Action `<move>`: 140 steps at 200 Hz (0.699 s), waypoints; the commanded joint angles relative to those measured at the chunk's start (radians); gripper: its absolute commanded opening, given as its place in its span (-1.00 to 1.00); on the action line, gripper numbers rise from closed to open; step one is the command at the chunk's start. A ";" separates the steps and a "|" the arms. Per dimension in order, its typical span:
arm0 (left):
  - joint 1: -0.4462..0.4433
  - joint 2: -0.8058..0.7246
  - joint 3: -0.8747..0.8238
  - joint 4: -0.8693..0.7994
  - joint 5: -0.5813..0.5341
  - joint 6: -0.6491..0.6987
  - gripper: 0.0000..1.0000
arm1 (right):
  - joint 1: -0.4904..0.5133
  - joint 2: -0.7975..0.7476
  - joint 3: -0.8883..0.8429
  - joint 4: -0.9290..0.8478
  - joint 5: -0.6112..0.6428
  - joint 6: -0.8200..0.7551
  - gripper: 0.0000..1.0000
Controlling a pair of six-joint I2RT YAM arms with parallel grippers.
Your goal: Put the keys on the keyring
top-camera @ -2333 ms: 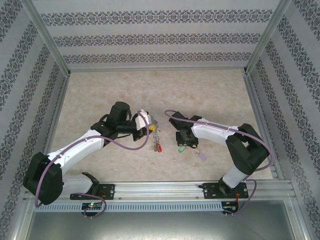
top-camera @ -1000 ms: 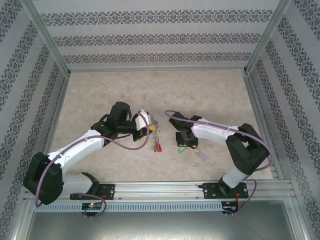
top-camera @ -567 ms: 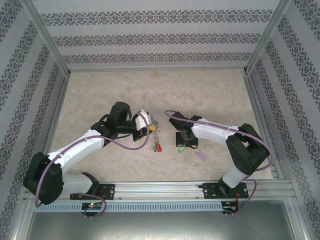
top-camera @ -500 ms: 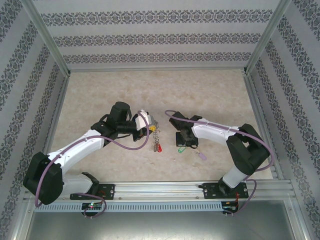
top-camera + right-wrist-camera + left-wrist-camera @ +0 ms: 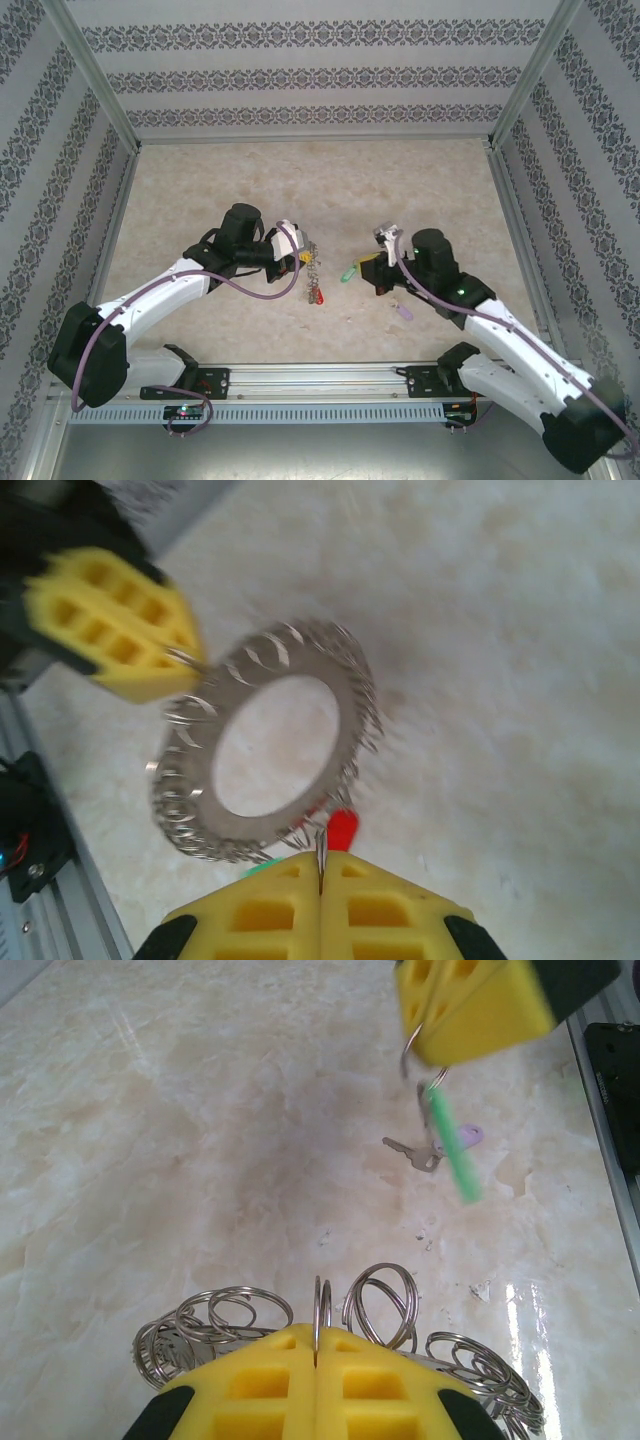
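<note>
Hanging from the left gripper (image 5: pixel 316 1340), whose yellow fingers are pressed together on one wire loop, the keyring (image 5: pixel 262 748) is held up tilted, the red-tagged key (image 5: pixel 320 296) dangling at its low edge; any writing on the tags is too small to read. The right gripper (image 5: pixel 320 865), pinched tight on the green-tagged key (image 5: pixel 452 1150), faces it from nearby. Both arms bend inward, and the lilac-tagged key (image 5: pixel 402 311) lies on the table (image 5: pixel 250 180) near the right arm.

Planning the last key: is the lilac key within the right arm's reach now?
Likely within reach: the lilac key lies bare on the table nearby, but the right gripper is shut on the green key.
</note>
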 commanded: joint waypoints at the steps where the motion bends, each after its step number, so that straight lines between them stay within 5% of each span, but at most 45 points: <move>1: -0.012 -0.002 0.014 0.016 0.035 0.002 -1.00 | -0.027 -0.045 -0.012 0.080 -0.190 -0.173 -1.00; 33: -0.012 0.002 0.014 0.022 0.045 0.001 -1.00 | -0.015 -0.039 -0.017 0.095 -0.206 -0.236 -1.00; 77: -0.014 0.011 0.015 0.032 0.080 -0.002 -1.00 | 0.171 0.027 0.035 0.064 0.141 -0.431 -1.00; 140: -0.020 0.025 0.021 0.032 0.096 -0.003 -1.00 | 0.200 0.140 0.112 0.075 0.224 -0.601 -1.00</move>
